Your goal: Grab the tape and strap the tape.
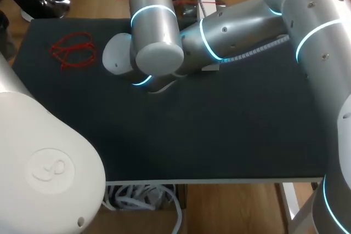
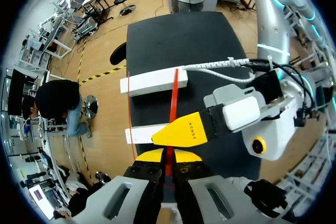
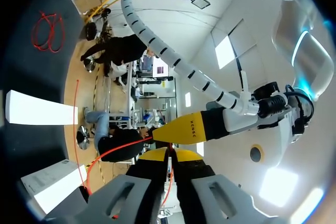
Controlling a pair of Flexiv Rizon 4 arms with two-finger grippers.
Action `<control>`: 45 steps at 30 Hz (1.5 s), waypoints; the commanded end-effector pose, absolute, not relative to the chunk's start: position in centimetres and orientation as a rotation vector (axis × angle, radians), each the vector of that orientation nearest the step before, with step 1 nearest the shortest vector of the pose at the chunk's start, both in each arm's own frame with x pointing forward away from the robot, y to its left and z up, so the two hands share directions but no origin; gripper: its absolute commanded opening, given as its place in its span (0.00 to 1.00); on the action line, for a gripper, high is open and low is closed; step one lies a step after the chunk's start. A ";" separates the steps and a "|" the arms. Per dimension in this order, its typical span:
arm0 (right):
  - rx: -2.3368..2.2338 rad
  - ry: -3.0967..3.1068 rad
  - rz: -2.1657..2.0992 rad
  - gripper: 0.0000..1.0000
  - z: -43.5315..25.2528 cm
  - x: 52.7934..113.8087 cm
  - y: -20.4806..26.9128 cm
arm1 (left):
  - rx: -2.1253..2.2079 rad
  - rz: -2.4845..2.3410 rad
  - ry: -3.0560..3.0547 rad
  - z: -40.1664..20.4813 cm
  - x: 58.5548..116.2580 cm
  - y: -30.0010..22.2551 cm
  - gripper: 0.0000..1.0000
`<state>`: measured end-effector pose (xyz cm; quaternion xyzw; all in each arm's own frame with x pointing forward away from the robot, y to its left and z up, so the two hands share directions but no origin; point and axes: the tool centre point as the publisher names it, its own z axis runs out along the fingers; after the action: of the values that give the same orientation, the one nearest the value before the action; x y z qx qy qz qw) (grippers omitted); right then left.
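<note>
Pulling evenly matters: our left gripper (image 2: 168, 157) and right gripper (image 3: 168, 156) each clamp the thin red plastic tape (image 2: 174, 98).

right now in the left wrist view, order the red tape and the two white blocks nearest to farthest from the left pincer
1. red tape, clamped in the left pincer itself.
2. nearer white block, just ahead, beside the tape.
3. farther white block, further ahead along the tape.
</note>
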<state>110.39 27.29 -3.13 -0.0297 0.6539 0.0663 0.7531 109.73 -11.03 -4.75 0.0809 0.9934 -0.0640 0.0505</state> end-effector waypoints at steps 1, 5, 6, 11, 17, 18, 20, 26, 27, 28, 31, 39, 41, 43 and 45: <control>-0.059 1.435 0.144 0.11 -2.9 110.1 27.0 | 0.244 -0.190 3.026 -4.7 109.7 -11.1 0.00; -0.054 1.435 0.142 0.12 -2.9 110.1 26.9 | 0.244 -0.190 3.026 -4.7 109.7 -11.1 0.00; -0.054 1.434 0.141 0.11 -2.9 110.1 26.9 | 0.244 -0.190 3.026 -4.7 109.7 -11.1 0.00; -0.056 1.431 0.140 0.07 -2.7 110.1 26.8 | 0.244 -0.190 3.026 -4.7 109.7 -11.1 0.00; -0.064 1.429 0.143 0.07 -2.5 109.8 26.7 | 0.244 -0.190 3.026 -4.7 109.7 -11.1 0.00; -0.065 1.430 0.144 0.07 -2.5 109.8 26.7 | 0.244 -0.190 3.026 -4.7 109.7 -11.1 0.00; -0.066 1.432 0.146 0.07 -2.5 109.7 26.7 | 0.244 -0.190 3.026 -4.7 109.7 -11.1 0.00; -0.077 1.430 0.168 0.06 -2.3 109.1 27.1 | 0.244 -0.190 3.026 -4.7 109.7 -11.1 0.00; -0.079 1.430 0.172 0.06 -2.3 109.0 27.2 | 0.244 -0.190 3.026 -4.7 109.7 -11.1 0.00; -0.082 1.429 0.176 0.07 -2.2 108.9 27.3 | 0.244 -0.190 3.026 -4.7 109.7 -11.1 0.00; -0.092 1.428 0.191 0.08 -2.1 108.5 27.6 | 0.244 -0.190 3.026 -4.7 109.7 -11.1 0.00; -0.099 1.422 0.208 0.18 -1.9 107.5 27.6 | 0.244 -0.190 3.026 -4.7 109.7 -11.1 0.00; -0.100 1.420 0.212 0.17 -1.8 107.2 27.5 | 0.244 -0.190 3.026 -4.7 109.7 -11.1 0.00; -0.100 1.419 0.215 0.18 -1.7 106.9 27.4 | 0.244 -0.190 3.026 -4.7 109.7 -11.1 0.00; -0.098 1.419 0.215 0.16 -1.8 106.5 27.1 | 0.244 -0.190 3.026 -4.7 109.7 -11.1 0.00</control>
<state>107.17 27.60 -2.08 -0.0410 0.6455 0.0974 0.7564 109.73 -11.03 -4.75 0.0808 0.9934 -0.0642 0.0507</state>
